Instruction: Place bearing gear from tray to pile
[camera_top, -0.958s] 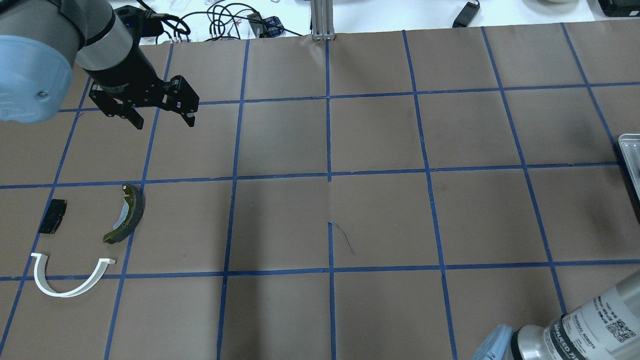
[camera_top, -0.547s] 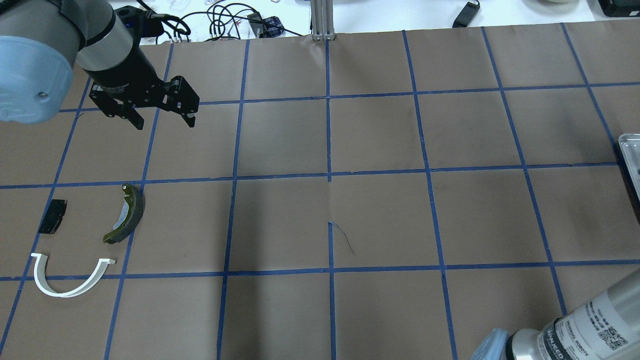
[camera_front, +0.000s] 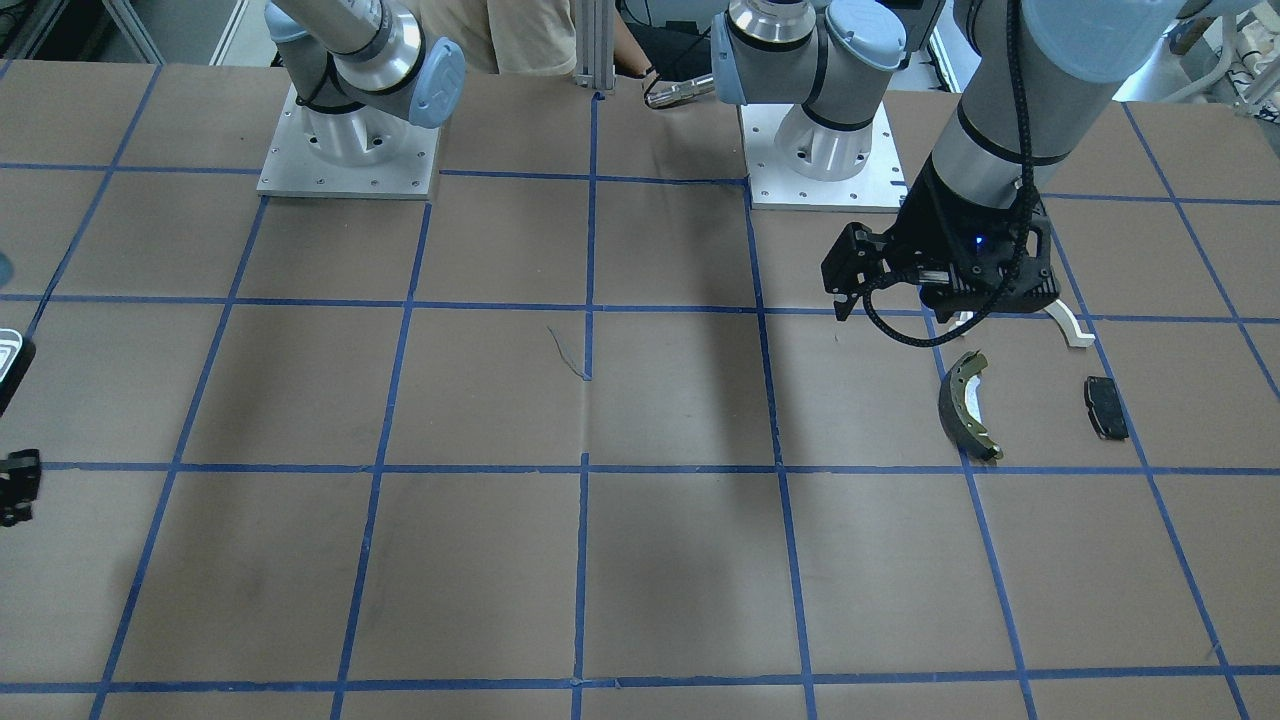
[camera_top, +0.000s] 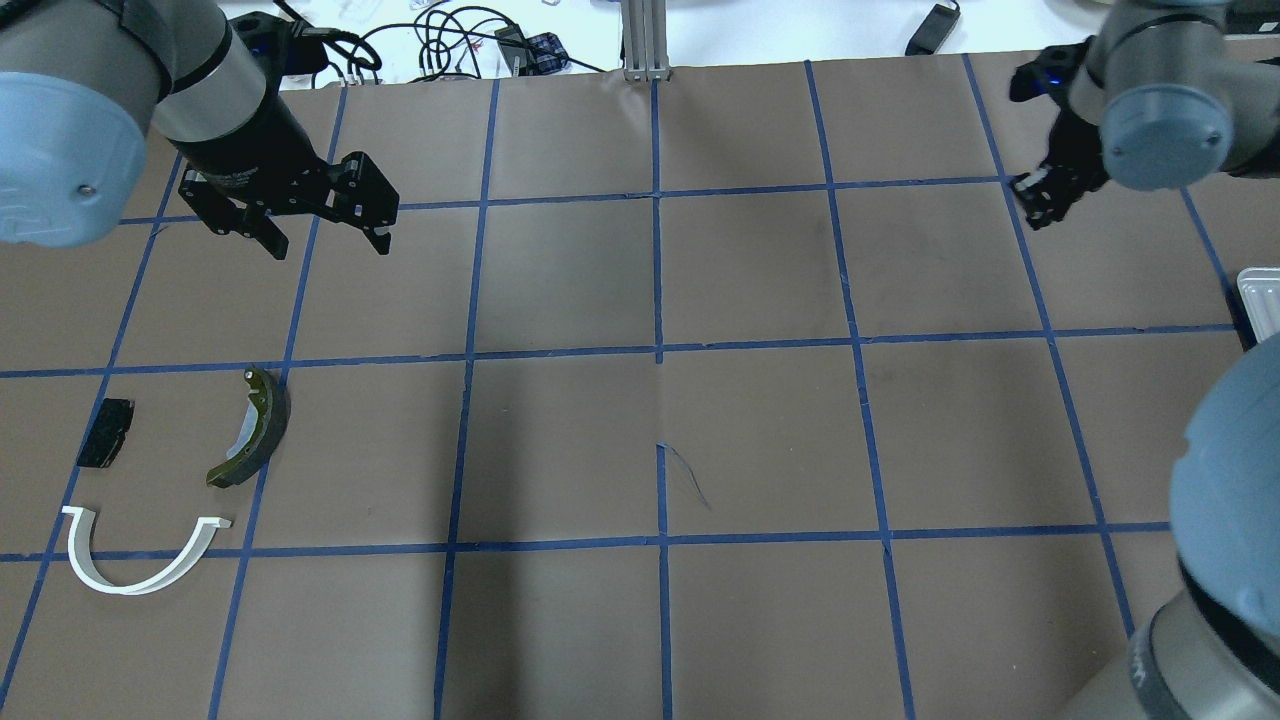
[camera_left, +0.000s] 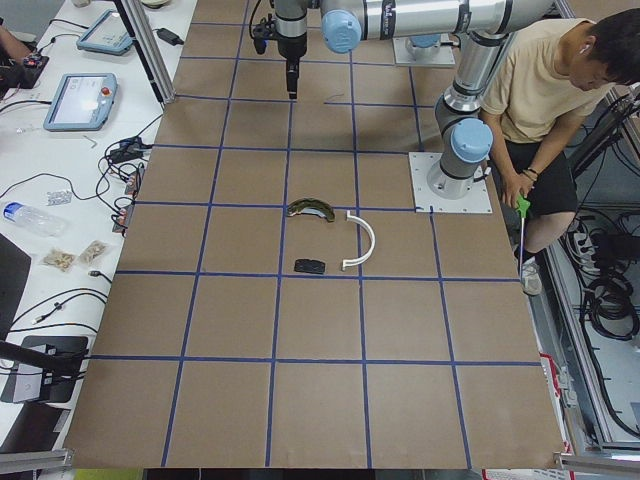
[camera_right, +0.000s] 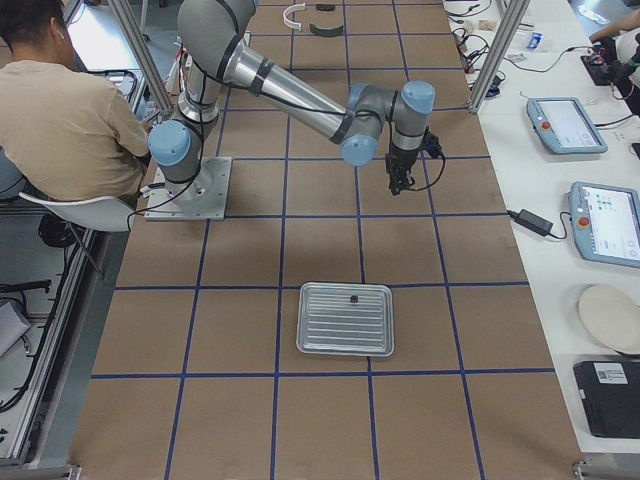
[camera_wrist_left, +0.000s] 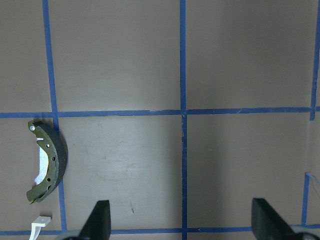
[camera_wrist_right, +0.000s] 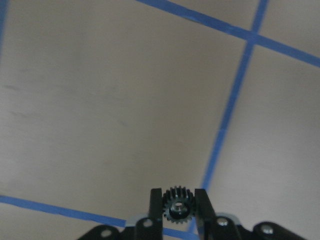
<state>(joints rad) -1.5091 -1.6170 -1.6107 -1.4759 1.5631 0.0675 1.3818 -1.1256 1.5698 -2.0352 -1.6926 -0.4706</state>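
Observation:
My right gripper (camera_wrist_right: 178, 195) is shut on a small black toothed bearing gear (camera_wrist_right: 176, 207) and holds it above the brown paper. In the overhead view it (camera_top: 1040, 200) hangs over the far right of the table, away from the silver ribbed tray (camera_right: 345, 318), whose corner shows at the right edge (camera_top: 1258, 292). The pile lies at the near left: an olive-and-black brake shoe (camera_top: 255, 430), a white arch piece (camera_top: 140, 575) and a black pad (camera_top: 105, 433). My left gripper (camera_top: 328, 247) is open and empty, beyond the pile.
A small dark item (camera_right: 353, 298) lies on the tray. Blue tape lines grid the brown paper. Cables (camera_top: 440, 40) and devices lie beyond the far edge. A seated person (camera_right: 70, 110) is beside the robot bases.
My right arm has swung from the lower right corner up into the far right of the overhead view, its elbow now covering part of the tray corner. The left arm and pile have not moved.

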